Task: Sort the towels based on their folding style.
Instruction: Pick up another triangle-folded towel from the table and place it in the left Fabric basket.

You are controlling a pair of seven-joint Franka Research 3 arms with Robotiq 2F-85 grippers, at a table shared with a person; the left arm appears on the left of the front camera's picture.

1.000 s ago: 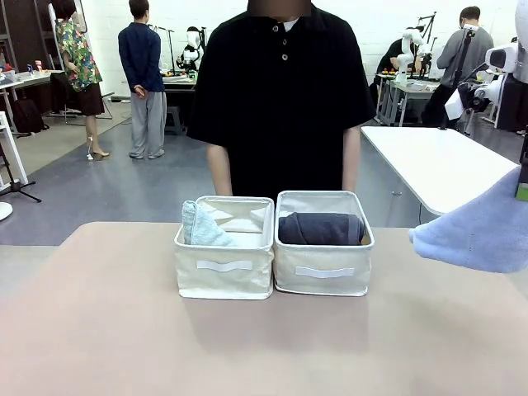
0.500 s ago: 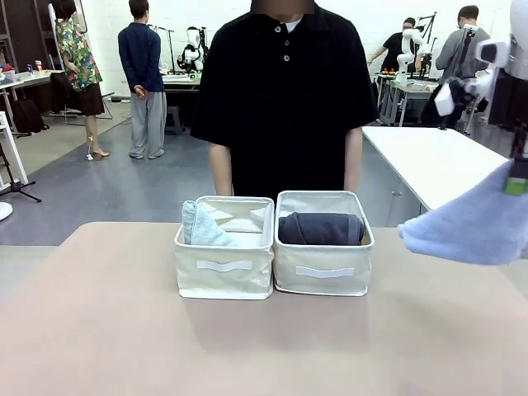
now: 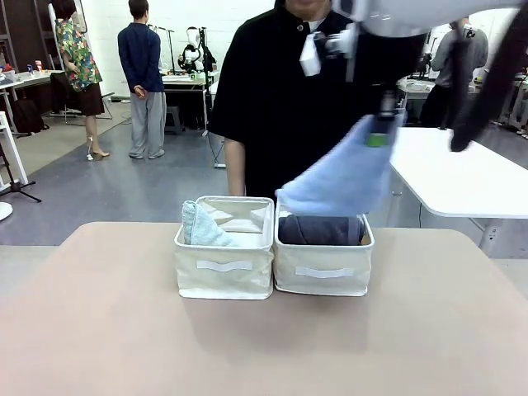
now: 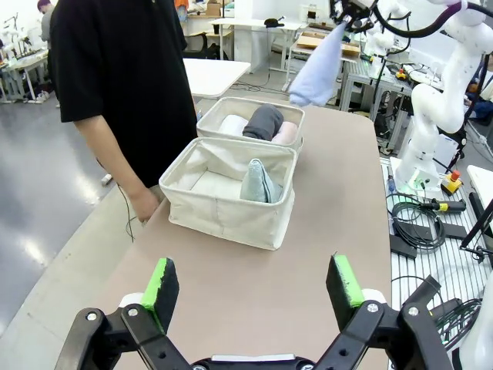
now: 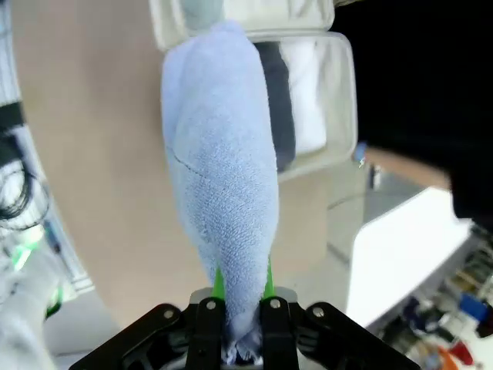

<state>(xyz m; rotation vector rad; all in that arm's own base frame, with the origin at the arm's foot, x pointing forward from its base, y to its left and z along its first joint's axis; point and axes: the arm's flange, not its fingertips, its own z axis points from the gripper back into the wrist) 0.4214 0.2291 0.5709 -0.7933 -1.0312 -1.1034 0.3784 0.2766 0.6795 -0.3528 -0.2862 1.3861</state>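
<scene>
Green pads tip the left gripper (image 4: 253,287), whose fingers stand spread wide with nothing between them, high over the tan table (image 3: 264,346) at its near end in the left wrist view. Farther along the tabletop sit two cream fabric bins, touching side by side. The left bin (image 3: 224,264) holds the pale mint-blue towel (image 3: 200,227), a cone leaning against its left wall (the rest of that bin's floor is bare fabric). The right bin (image 3: 322,257) holds the dark grey towel (image 3: 320,229), rolled and lying across the bin; in the left wrist view a white towel (image 4: 233,125) and a pink towel (image 4: 284,133) lie on either side of it in the same bin.

Above the right bin, towards the edge it shares with the left one, hangs the periwinkle towel (image 3: 340,177), a cone with its narrow end pinched in the right gripper (image 5: 242,291), fingers clamped tight on the cloth and the wide end drooping down towards the bins. The white right arm (image 3: 412,16) reaches across the top of the front view.

Behind the bins, at the far edge of the table, stands a person in a black shirt (image 3: 280,91), one hand (image 4: 144,205) resting near the left bin.
</scene>
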